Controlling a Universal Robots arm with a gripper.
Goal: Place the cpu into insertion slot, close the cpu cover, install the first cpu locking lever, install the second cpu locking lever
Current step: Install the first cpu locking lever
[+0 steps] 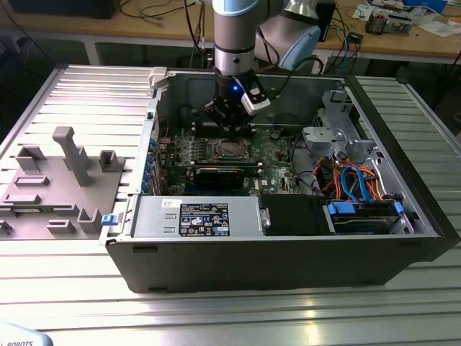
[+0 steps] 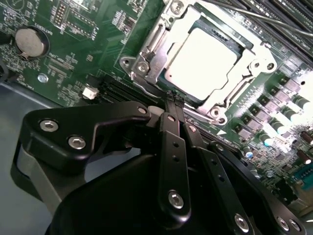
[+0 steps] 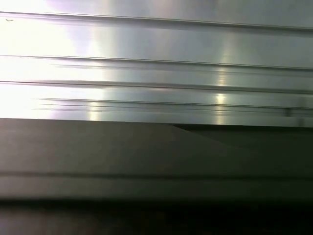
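In the exterior view, the open dark grey computer case (image 1: 288, 252) lies on its side on the ribbed aluminium worktop (image 1: 216, 317), which leaves the green motherboard (image 1: 274, 155) facing upward and reachable from above. The arm's black end effector (image 1: 229, 121) hangs inside the case, just beyond the small square insertion slot (image 1: 229, 149) with its silvery metal rim, close to the board. A grey moulded fixture tray (image 1: 57, 187) rests on the worktop at the exterior view's left, close beside the case. In the second wrist view, the end effector (image 2: 174, 98) has its slim black fingers (image 2: 168, 127) pressed together with nothing between them, the tips set at the edge of the slot (image 2: 210, 63). The cpu (image 2: 205, 61), a flat square chip with a pale metal face, is seated inside the slot. The cpu cover (image 2: 159, 46), a silvery metal frame plate with a square window, appears to lie down around the chip; whether either locking lever is latched cannot be told. In the first wrist view, ribbed aluminium (image 3: 156, 58) runs above a dark case edge (image 3: 146, 156).
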